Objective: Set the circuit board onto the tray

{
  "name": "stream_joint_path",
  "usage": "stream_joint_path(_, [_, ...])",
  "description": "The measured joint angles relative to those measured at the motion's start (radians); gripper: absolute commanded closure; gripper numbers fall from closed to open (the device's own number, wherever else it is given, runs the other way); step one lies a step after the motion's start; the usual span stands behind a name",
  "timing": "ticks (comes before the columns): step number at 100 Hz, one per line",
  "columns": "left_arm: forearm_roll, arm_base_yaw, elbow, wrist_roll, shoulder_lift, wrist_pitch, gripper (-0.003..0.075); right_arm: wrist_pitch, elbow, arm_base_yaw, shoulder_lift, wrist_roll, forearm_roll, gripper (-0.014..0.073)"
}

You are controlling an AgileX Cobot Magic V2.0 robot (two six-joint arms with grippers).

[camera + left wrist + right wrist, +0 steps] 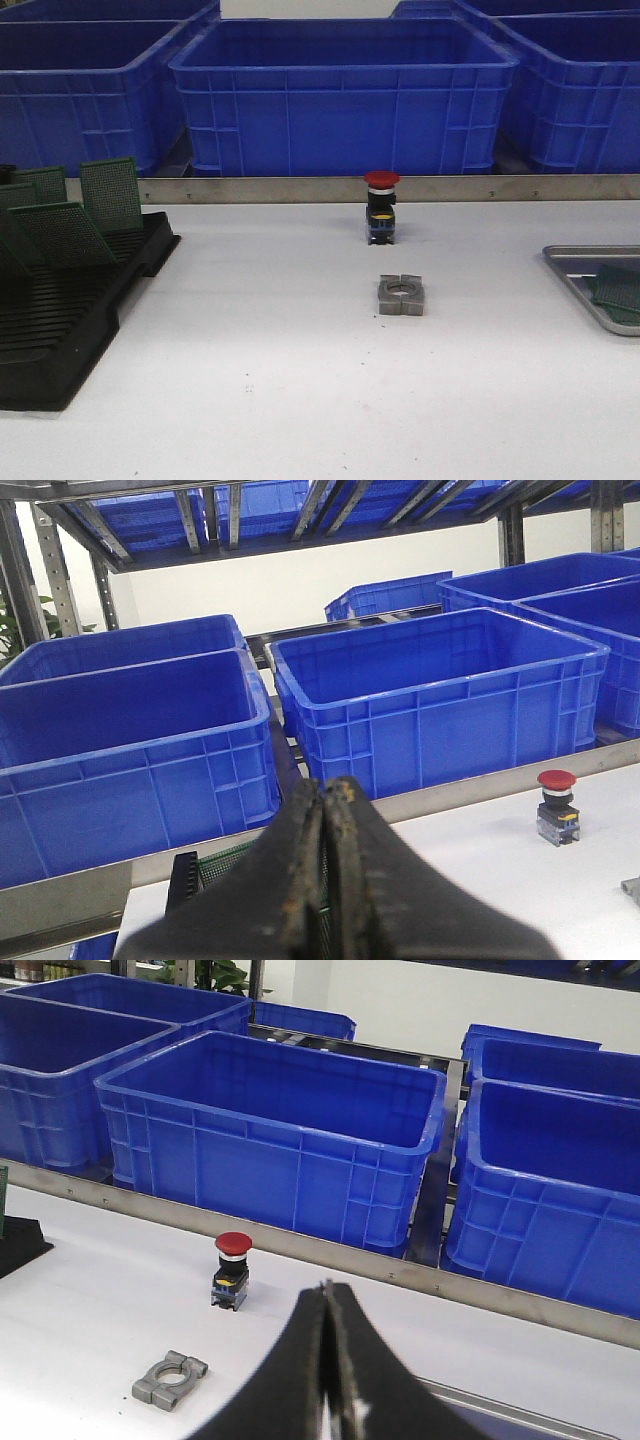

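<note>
The grey metal tray point(572, 253) lies at the table's right edge, cut off by the front view; one green circuit board point(618, 289) lies flat in it. Several more green boards point(110, 193) stand in the black slotted rack point(60, 330) at the left. Neither gripper shows in the front view. In the left wrist view my left gripper point(326, 785) is shut and empty, with a green board point(225, 865) and the rack's end point(182, 875) behind it. In the right wrist view my right gripper point(326, 1290) is shut and empty, with the tray's rim point(500, 1408) just beyond it.
A red-capped push button point(381, 205) stands mid-table, with a grey metal clamp point(402, 295) in front of it. Both also show in the right wrist view, button point(232, 1268) and clamp point(170, 1378). Blue plastic crates point(340, 95) line the back behind a metal rail.
</note>
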Motion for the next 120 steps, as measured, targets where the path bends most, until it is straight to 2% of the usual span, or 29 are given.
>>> stream_joint_path(14, [0.012, 0.0, 0.017, 0.0, 0.0, -0.04, 0.0737, 0.0, 0.0, 0.0, 0.0, 0.0, 0.0, 0.0653])
stream_joint_path(25, [0.167, 0.003, 0.046, -0.075, 0.0, -0.083, 0.0737, 0.0, 0.0, 0.0, 0.0, 0.0, 0.0, 0.0653])
stream_joint_path(32, [0.338, 0.003, 0.074, -0.244, 0.0, -0.106, 0.0737, 0.0, 0.0, 0.0, 0.0, 0.0, 0.0, 0.0653])
stream_joint_path(45, [0.721, 0.019, 0.159, -0.679, 0.0, -0.146, 0.0737, 0.001, 0.0, 0.0, 0.0, 0.0, 0.0, 0.0653])
stream_joint_path(54, [0.885, 0.049, 0.201, -0.921, -0.002, -0.133, 0.0737, 0.001, 0.0, 0.0, 0.0, 0.0, 0.0, 0.0653])
stream_joint_path(61, [0.975, 0.072, 0.201, -1.02, -0.027, -0.108, 0.0737, 0.002, 0.0, 0.0, 0.0, 0.0, 0.0, 0.0653])
stream_joint_path(71, [1.048, 0.091, 0.201, -1.072, -0.069, -0.019, 0.0737, 0.002, 0.0, 0.0, 0.0, 0.0, 0.0, 0.0653])
stream_joint_path(85, [1.07, 0.1, 0.201, -1.089, -0.069, 0.044, 0.0737, 0.002, 0.001, 0.0, 0.0, 0.0, 0.0, 0.0653])
stream_joint_path(120, [1.073, 0.102, 0.201, -1.095, -0.069, 0.068, 0.0737, 0.002, 0.001, 0.0, -0.004, 0.0, 0.0, 0.0653])
